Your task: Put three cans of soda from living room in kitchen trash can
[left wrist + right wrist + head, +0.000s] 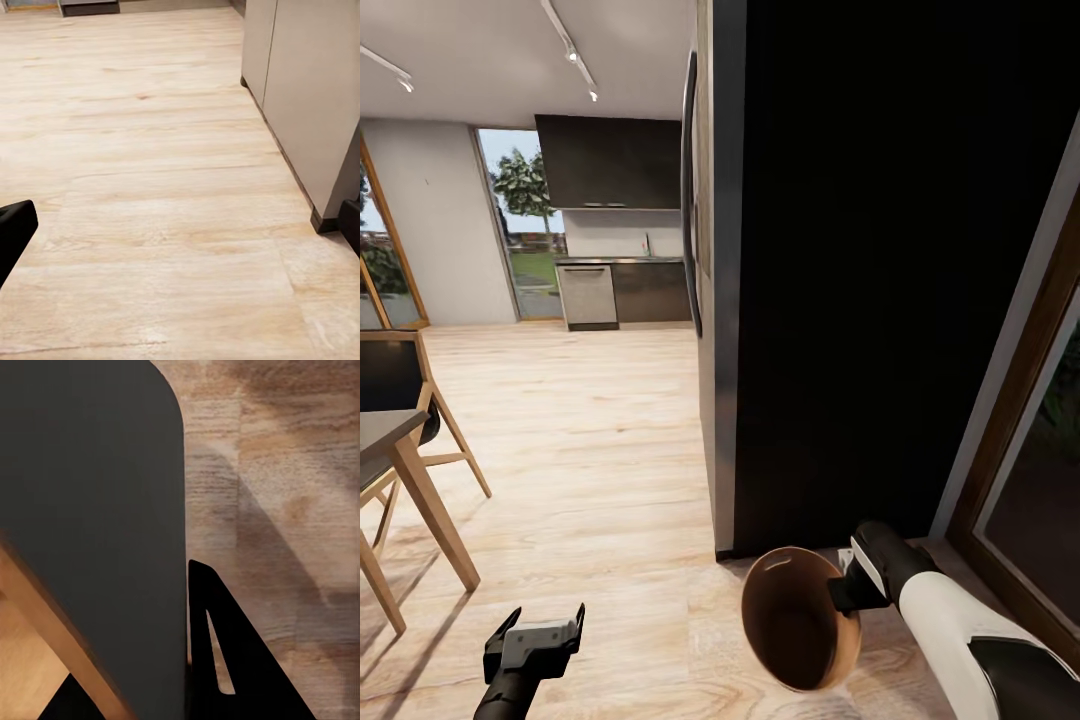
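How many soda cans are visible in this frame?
0. The bin, held at its rim by the right gripper, shows a brown inside with no can in sight, though its bottom is partly hidden. The wood floor shows none either.

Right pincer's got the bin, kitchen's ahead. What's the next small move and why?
Probably roll forward and slightly left along the wood floor. The right pincer grips the trash can by its rim, no cans show inside it, and a tall dark cabinet stands close in front. The left pincer is open and free. The kitchen counter lies far ahead-left.
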Tool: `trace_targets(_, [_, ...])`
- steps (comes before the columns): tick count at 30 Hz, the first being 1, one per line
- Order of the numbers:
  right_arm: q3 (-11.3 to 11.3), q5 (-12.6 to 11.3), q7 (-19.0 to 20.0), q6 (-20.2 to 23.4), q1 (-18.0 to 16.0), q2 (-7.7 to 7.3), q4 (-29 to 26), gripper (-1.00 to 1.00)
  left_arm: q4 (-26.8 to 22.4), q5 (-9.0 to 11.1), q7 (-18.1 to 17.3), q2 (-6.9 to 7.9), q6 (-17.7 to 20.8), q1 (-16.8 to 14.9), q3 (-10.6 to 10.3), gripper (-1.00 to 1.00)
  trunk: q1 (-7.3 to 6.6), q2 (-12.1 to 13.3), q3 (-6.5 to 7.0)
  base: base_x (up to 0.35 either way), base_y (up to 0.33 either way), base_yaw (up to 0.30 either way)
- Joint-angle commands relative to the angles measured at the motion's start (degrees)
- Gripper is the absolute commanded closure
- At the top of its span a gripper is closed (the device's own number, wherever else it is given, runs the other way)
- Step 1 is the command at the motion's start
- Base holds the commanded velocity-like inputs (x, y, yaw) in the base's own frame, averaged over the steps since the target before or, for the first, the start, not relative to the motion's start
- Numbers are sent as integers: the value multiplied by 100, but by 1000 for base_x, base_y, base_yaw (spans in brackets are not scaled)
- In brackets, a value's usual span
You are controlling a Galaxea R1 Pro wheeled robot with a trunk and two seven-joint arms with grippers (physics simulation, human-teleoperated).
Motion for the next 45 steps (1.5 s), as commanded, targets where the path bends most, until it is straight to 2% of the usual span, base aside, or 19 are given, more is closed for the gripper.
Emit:
trace_targets(1, [-30,-133,30,9,10,2,-4,100,5,0,0,-1,0,0,0,-100,-1,0,1,0,0,0])
trace_targets(20, [-30,-116,24,-11,45,-2,-14,100,16,0,-17,1,0,0,0,-100,-1,0,1,0,0,0])
trace_targets(24, [-27,-115,22,-17,45,0,-14,100,16,3,-22,1,4,0,0,-100,-88,160,73,0,0,0])
trace_targets(45, [-30,-149,30,-22,102,-3,-16,100,8,0,0,1,-88,0,0,-100,-88,160,73,0,0,0])
